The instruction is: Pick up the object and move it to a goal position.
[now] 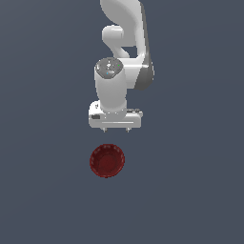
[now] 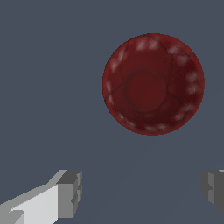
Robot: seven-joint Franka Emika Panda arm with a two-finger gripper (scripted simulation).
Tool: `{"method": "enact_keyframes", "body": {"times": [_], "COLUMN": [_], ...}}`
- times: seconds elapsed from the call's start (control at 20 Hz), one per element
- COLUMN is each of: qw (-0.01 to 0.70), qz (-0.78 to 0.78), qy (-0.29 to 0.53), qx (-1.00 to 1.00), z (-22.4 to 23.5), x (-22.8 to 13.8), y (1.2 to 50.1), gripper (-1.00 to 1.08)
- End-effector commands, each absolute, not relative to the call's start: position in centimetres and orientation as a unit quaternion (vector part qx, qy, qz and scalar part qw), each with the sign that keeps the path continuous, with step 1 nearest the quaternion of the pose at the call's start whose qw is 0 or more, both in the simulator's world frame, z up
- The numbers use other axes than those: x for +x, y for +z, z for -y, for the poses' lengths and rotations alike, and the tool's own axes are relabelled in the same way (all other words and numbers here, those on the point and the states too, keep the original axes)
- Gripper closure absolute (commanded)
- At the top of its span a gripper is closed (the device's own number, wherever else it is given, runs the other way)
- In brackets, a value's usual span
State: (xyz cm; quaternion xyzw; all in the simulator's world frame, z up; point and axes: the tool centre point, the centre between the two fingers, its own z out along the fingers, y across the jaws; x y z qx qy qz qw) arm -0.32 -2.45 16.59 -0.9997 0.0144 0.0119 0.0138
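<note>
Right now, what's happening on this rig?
A white Panda arm is working alone over a plain grey surface. Its hand is open and holds nothing; the wrist view shows the two fingers spread wide with bare surface between them. The dark red bowl sits upright on the surface, apart from the hand and not between the fingers. No grasp has been made yet, and no goal marker is visible.
</note>
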Motion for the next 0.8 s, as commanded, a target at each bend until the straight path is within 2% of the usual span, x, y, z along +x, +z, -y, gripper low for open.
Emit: {"method": "enact_keyframes", "body": {"times": [0.0, 0.3, 0.75], "qw": [0.014, 0.015, 0.008], "qz": [-0.014, -0.001, 0.006], "qy": [0.012, 0.003, 0.003], "qx": [-1.000, -1.000, -1.000], "z": [2.5, 0.6, 0.6], "x": [-0.3, 0.1, 0.3], "y": [16.6, 17.3, 17.0], "gripper": [-0.20, -0.20, -0.20]}}
